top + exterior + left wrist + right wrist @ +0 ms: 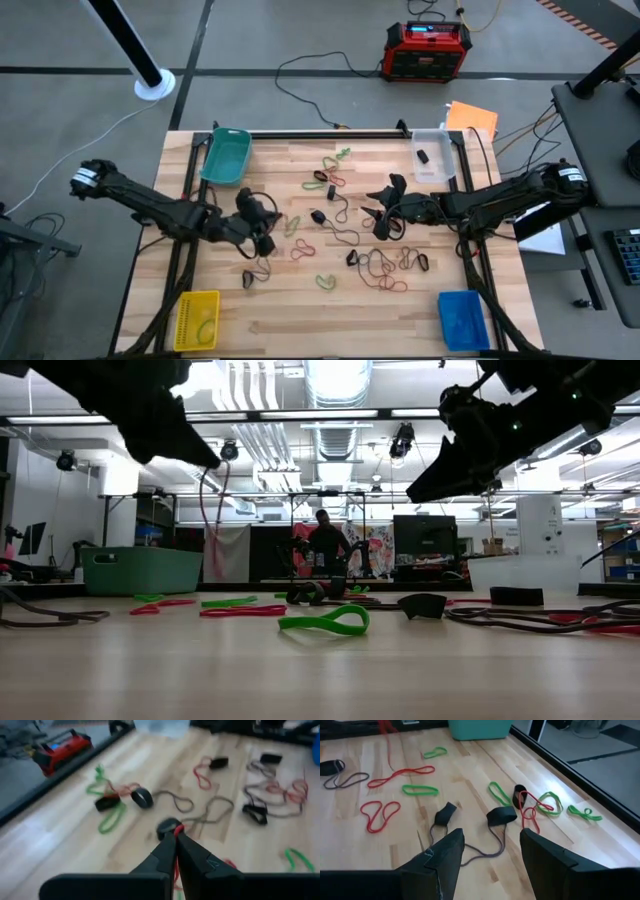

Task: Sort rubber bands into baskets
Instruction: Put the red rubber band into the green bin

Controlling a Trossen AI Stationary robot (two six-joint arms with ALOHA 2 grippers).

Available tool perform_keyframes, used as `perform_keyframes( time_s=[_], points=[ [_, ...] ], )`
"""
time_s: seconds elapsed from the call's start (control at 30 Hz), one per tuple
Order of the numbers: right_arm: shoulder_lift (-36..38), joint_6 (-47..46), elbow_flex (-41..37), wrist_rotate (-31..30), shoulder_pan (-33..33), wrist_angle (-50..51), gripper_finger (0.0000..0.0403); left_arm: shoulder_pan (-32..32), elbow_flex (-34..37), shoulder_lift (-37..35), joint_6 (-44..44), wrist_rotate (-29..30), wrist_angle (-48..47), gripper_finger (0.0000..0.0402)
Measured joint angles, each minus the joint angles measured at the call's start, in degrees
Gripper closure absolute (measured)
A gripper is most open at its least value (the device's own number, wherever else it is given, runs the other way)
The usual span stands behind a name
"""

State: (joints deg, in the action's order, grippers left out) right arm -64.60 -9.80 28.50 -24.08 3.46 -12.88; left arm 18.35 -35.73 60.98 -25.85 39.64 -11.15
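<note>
Several red, green, black and brownish rubber bands (350, 240) lie loose on the middle of the wooden table. Four baskets stand at its corners: teal (226, 156), clear (433, 156), yellow (196, 319) and blue (463, 319). My left gripper (262, 238) hovers left of centre, shut on a red rubber band (212, 520). My right gripper (378, 215) hangs open above black and brown bands (495, 817) right of centre and touches nothing. My left gripper pinches the red band's upper part (178, 828) between its two shut fingertips, and a strand runs back between the fingers. The fingers slant down from the table's left side. The band hangs as a slack loop below them (212, 520), clear of the table.
A red-and-black box (427, 50) sits on the floor beyond the far edge, with cables running to the table. An orange sheet (472, 117) lies by the clear basket. A person (325, 545) stands far back in the room. Bare wood lies along the near edge between the yellow and blue baskets.
</note>
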Motion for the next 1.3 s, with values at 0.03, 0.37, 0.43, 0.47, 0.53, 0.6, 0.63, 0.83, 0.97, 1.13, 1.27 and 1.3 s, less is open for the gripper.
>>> perform_keyframes(
  time_s=[0.03,0.37,0.43,0.47,0.53,0.6,0.63,0.83,0.97,1.13,1.27,1.3],
  points=[
    [0.00,0.36,-0.01,-0.01,-0.02,-0.09,0.0213,-0.34,-0.03,-0.71,0.30,0.90,-0.26,0.0401],
    [0.01,5.44,-0.06,-0.02,-0.11,-6.83,0.0213,-11.17,-0.06,-6.85,-2.86,1.24,-8.38,0.0401],
    [0.02,5.98,-0.06,-0.02,-0.11,-7.27,0.0213,-14.07,-0.08,-7.98,-3.47,0.15,-9.74,0.0401],
    [0.02,6.18,-0.06,-0.02,-0.11,-7.30,0.0213,-15.41,-0.08,-8.46,-3.58,-0.02,-10.08,0.0401],
    [0.02,6.40,-0.06,-0.02,-0.11,-7.55,0.0213,-18.16,-0.13,-9.49,-2.87,-0.10,-10.51,0.0401],
    [0.02,6.40,-0.06,-0.02,-0.11,-7.57,0.0213,-21.05,-0.13,-10.69,-1.44,-0.17,-11.82,0.0401],
    [0.02,6.40,-0.06,-0.02,-0.11,-7.57,0.0213,-22.73,-0.13,-11.28,-1.04,-0.16,-12.72,0.0401],
    [0.02,6.39,-0.06,-0.04,-0.11,-7.58,0.0213,-32.22,-0.13,-12.99,-0.74,-0.16,-18.47,0.0401],
    [0.02,6.72,-0.06,-0.08,-0.13,-7.57,0.0213,-35.63,-0.13,-13.29,0.35,-0.78,-19.21,0.0401],
    [0.02,7.60,-0.06,-0.11,-0.13,-7.54,0.0213,-39.07,-1.03,-13.69,1.40,0.98,-20.13,0.0401],
    [0.02,7.93,-0.19,-0.11,-1.05,-7.54,0.0213,-41.69,-3.24,-13.04,4.07,4.43,-20.36,0.0401],
    [0.02,7.79,-0.24,-0.12,-1.46,-7.54,0.0213,-42.36,-4.03,-12.77,4.82,5.45,-20.45,0.0401]
  ],
)
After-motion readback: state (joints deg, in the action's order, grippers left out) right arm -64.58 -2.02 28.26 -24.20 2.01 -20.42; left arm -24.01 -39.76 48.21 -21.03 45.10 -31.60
